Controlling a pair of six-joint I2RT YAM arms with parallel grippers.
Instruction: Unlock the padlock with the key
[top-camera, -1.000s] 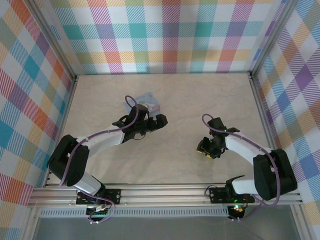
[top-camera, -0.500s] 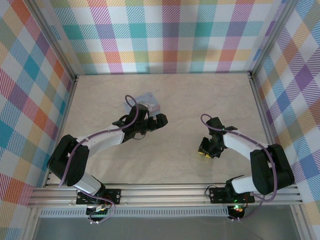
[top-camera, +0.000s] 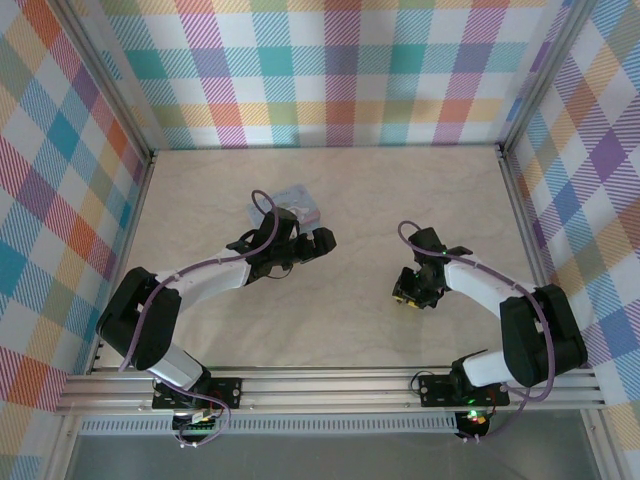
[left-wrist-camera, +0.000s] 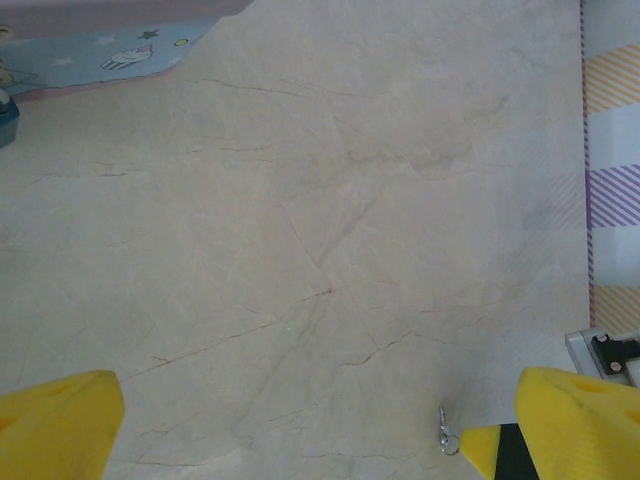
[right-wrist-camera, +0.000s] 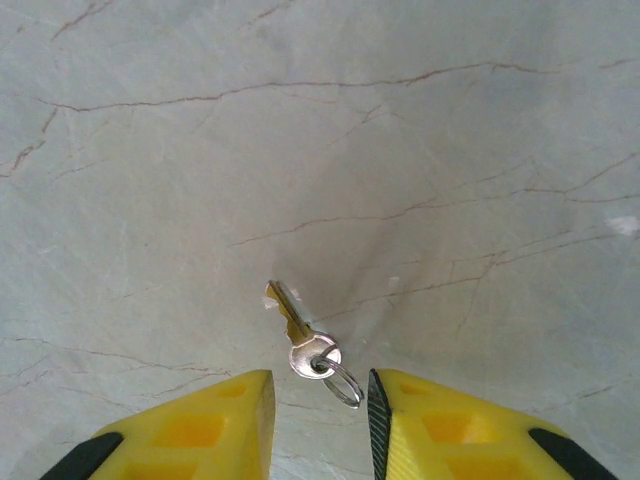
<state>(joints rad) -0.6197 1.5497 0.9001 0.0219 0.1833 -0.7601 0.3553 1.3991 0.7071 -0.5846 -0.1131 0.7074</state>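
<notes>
Jaws first: at the bottom of the right wrist picture the right gripper (right-wrist-camera: 320, 388) has its two yellow jaws a narrow gap apart, clamping nothing that I can see. The key (right-wrist-camera: 298, 338) lies flat on the marbled table (right-wrist-camera: 450, 120) just beyond them. Its blade points up and left, and its wire ring reaches back into the mouth of that gap without clearly touching either jaw. Overhead, that gripper sits right of centre with its tips turned left, and anything as small as the key is lost to me there.

The left gripper (left-wrist-camera: 320, 440) is spread wide and empty, its yellow jaws filling the two lower corners of its own wrist picture. Low right in that picture, just beside the jaw, I see a small metal glint with a ring. It looks like the same key seen from the other side.

Farther off, in the upper left corner of that picture, the pale blue tin (left-wrist-camera: 120, 50) with cartoon prints is cut off by the frame. I cannot see into it, so I cannot tell what it holds. Just below it, at the left edge, is a dark bluish shape, the padlock (left-wrist-camera: 5, 115) as far as I can judge. It is mostly cut off and its shackle is hidden. Overhead, the tin lies left of centre, partly covered by the left arm and its purple cable (top-camera: 262, 205), well apart from the right gripper.
</notes>
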